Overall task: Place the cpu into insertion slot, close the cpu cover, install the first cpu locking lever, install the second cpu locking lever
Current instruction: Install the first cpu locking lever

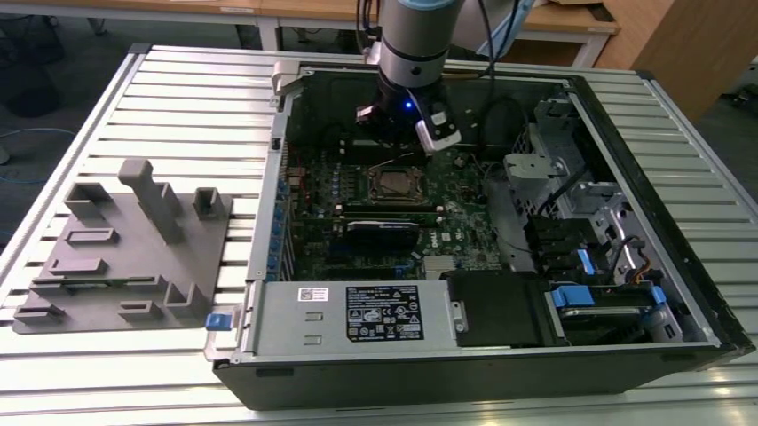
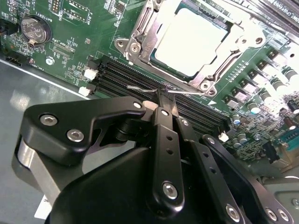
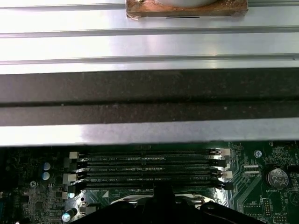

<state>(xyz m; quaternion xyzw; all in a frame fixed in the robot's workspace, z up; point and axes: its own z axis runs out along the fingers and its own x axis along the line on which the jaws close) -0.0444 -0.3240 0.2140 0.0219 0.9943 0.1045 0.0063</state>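
**Gripper [image 2: 164, 99] at the lever.** The fingers are drawn together, with no gap at the tips. The tips meet a thin wire lever [image 2: 140, 87]. Its long axis runs along the memory slots [image 2: 117, 72] and the near edge of the slot [image 2: 127, 45]. Whether the lever is pinched or only pressed cannot be told. The cpu [image 2: 191, 39] sits in the slot just beyond the tips, framed by the cover [image 2: 142, 28], which appears to lie flat over it. In the exterior view the gripper [image 1: 403, 133] hangs at the slot's far side.
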